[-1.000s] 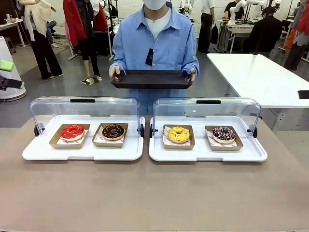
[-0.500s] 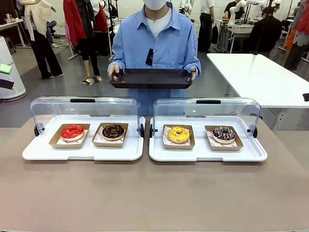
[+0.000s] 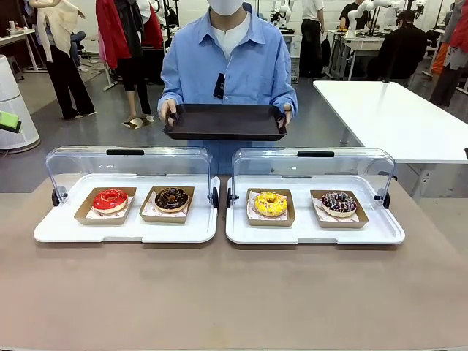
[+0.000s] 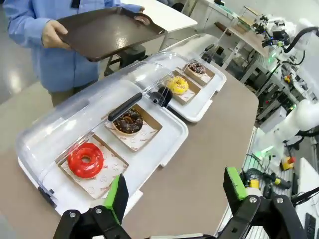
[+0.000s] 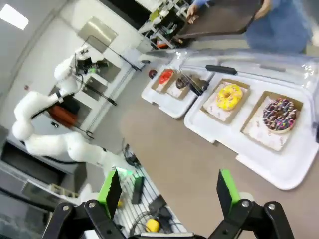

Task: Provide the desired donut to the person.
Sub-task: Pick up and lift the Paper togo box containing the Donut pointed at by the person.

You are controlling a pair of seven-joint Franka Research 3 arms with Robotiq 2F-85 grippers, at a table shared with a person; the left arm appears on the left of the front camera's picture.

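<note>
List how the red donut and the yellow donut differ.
Colour: the red donut has smooth, glossy red icing; the yellow donut has a rougher yellow topping.
Place: the red donut sits at the left end of the left white tray; the yellow donut sits in the left spot of the right white tray.
Shared: both are rings, each lying flat in its own brown cardboard holder.

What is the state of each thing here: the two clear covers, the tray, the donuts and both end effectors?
Left cover: rolled back, open.
Right cover: rolled back, open.
Black tray: empty, held by the person with both hands.
Red donut, chocolate donut, yellow donut, sprinkled donut: each in its own paper boat.
Left end effector: open, empty.
Right end effector: open, empty.
</note>
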